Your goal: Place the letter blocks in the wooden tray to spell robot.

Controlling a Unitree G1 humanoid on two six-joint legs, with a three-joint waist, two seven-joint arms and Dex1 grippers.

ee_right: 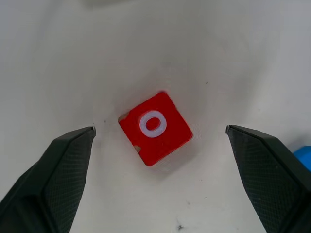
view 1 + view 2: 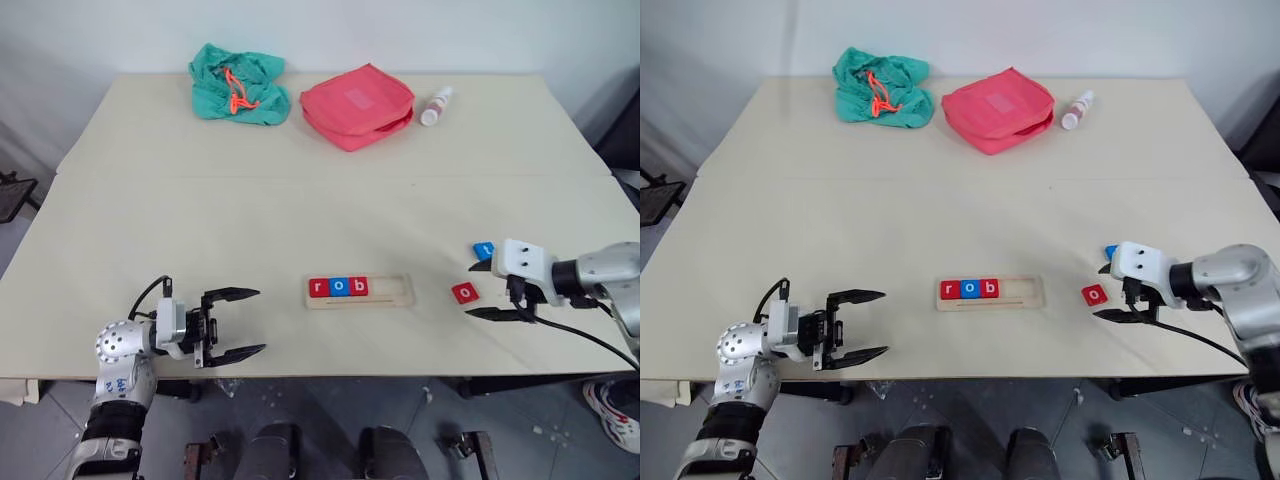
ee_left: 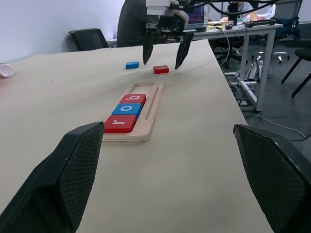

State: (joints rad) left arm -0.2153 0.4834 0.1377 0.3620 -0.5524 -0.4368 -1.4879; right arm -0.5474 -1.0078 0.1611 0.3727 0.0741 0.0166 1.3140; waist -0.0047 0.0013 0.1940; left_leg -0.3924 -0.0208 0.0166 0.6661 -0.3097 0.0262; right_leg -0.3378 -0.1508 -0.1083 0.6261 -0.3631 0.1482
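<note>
From the head, the long pale wooden tray (image 2: 360, 292) holds r, o, b; the right gripper (image 2: 483, 289) hangs wide open over the red square o block (image 2: 464, 293), beside the blue t block (image 2: 483, 250). The left wrist view shows the left gripper (image 3: 170, 165) wide and empty. The right wrist view centres the o block between the fingers: fetching the fourth letter likely needs descent, then closing.

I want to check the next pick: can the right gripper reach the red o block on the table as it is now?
Probably yes. The right gripper is open and poised near the red o block, which lies flat on the table between its two fingers with nothing over it. The blue block lies apart, to one side.
</note>
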